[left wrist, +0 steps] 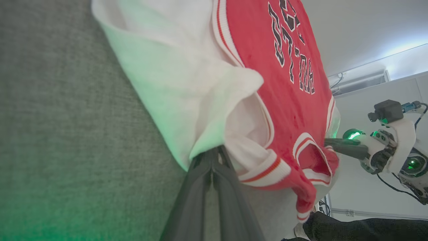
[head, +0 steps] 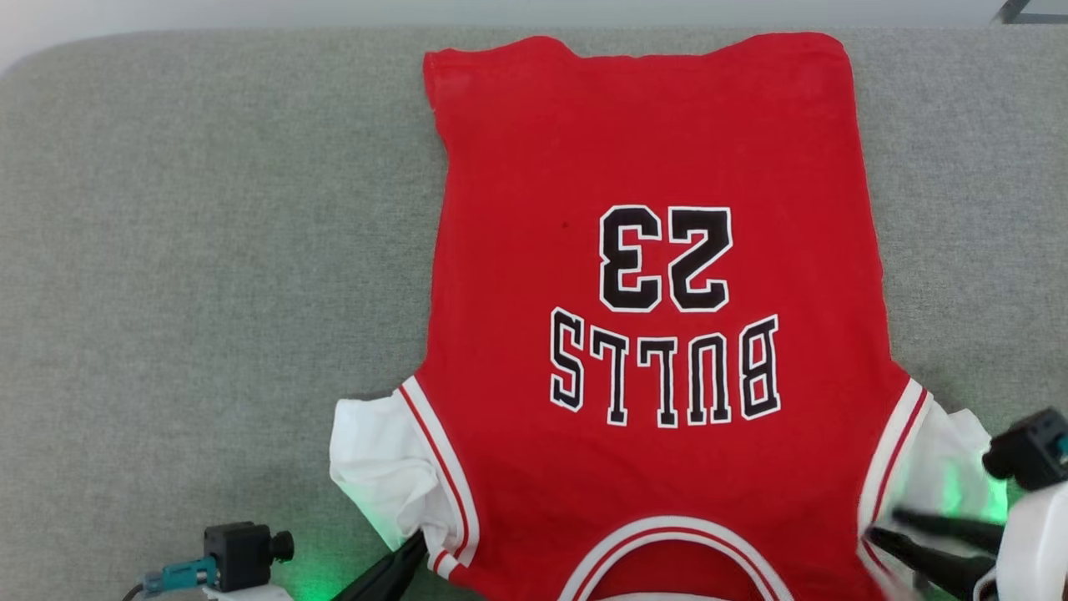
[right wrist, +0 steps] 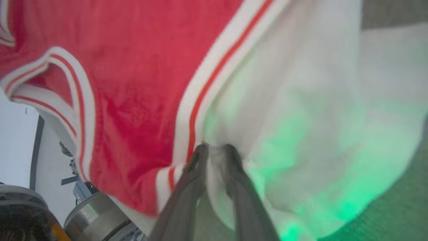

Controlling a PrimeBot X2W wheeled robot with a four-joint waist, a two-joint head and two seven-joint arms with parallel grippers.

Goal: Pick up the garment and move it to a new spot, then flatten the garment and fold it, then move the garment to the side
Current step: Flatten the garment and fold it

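1. Your red jersey shirt (head: 651,150) (white short sleeves, black white-outlined "23" and lettering) lies face up and mostly flat on the grey woven fabric surface (head: 209,250). Its collar is towards the robot and its hem at the far edge.
2. Your left gripper (head: 413,547) has its fingers pressed together at the near white sleeve's hem. Your right gripper (head: 880,526) is opening over the opposite sleeve beside the striped armhole trim. I judge the left gripper's hold serves to tension and flatten the cloth.
3. The head view gives the overall lay, not the bite.
4. The left wrist view shows the left gripper (left wrist: 214,154) narrow, with cloth bunching at its tips.
5. The right wrist view shows white cloth lying loose between the right gripper's parted fingers (right wrist: 190,177).
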